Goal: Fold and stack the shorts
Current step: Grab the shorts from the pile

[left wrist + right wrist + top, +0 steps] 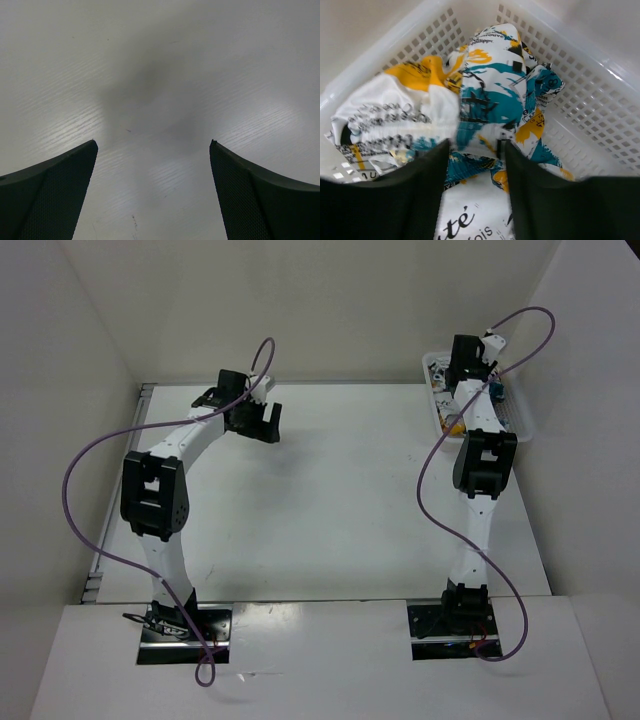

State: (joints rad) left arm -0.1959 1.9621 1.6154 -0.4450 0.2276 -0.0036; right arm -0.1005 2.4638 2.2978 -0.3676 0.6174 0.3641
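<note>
Right gripper (476, 145) is down in the white mesh basket (580, 90), fingers straddling a bunched ridge of the shorts (490, 95), but honestly I can't tell if it's biting or just hugging the fabric. The shorts sit crumpled in that basket at the upper right of the top view, so I'd pinch deep, then lift straight up clear of the mesh. Left gripper (154, 145) hangs spread wide over bare table (150, 60), free to catch an edge.
</note>
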